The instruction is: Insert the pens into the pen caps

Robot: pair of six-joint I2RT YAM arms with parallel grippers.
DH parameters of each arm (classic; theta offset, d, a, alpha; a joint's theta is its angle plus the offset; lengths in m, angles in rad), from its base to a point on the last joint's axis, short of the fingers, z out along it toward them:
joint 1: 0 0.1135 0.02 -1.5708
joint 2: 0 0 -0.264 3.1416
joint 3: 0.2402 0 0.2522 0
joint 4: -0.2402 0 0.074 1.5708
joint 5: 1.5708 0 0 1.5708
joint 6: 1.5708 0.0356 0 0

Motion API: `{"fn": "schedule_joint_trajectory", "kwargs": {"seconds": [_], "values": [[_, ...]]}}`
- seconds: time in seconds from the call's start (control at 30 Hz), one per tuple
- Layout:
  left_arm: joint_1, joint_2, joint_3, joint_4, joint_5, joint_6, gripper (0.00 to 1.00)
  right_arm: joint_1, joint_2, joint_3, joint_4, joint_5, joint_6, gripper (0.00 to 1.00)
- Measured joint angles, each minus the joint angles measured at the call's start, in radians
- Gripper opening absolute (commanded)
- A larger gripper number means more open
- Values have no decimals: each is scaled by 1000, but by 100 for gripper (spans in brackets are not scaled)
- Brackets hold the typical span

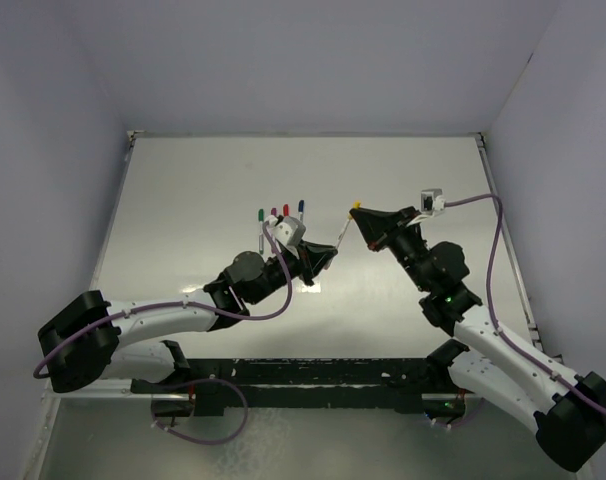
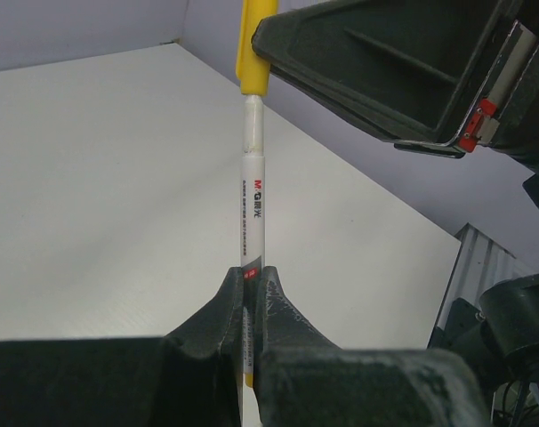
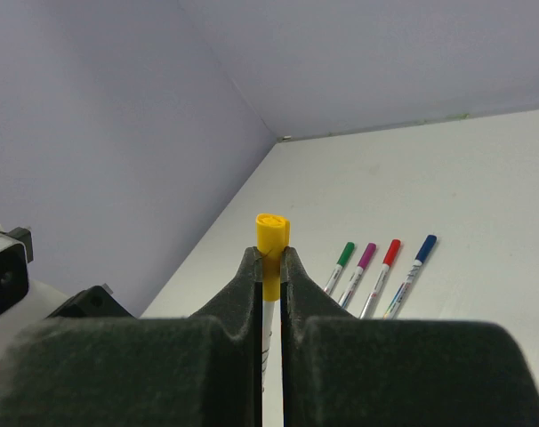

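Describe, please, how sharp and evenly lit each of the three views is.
Top external view: even, diffuse light, a soft sheen on the table, no hard shadows. Left wrist view: the pen is sharp, its print readable; the dark left gripper shows little detail. Right wrist view: the yellow cap is crisp, the four capped pens slightly soft.

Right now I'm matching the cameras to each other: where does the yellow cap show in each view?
Top: yellow cap at centre, at the tip of the right gripper.
Left wrist: top centre, over the pen's end.
Right wrist: centre, pinched in that gripper.
Shared landmark: the pen under the cap.
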Motion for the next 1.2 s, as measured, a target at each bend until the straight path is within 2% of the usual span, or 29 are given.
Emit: {"fn": "schedule_joint_trajectory", "kwargs": {"seconds": [0.47, 0.77, 1.2], "values": [[0, 18, 0, 5, -16, 8, 0, -1, 35, -3, -10, -71, 17, 0], [4, 60, 20, -21, -49, 47, 0, -9, 111, 42, -97, -131, 27, 0], [62, 117, 59, -89, -47, 77, 0, -21, 222, 100, -172, -121, 23, 0]]}}
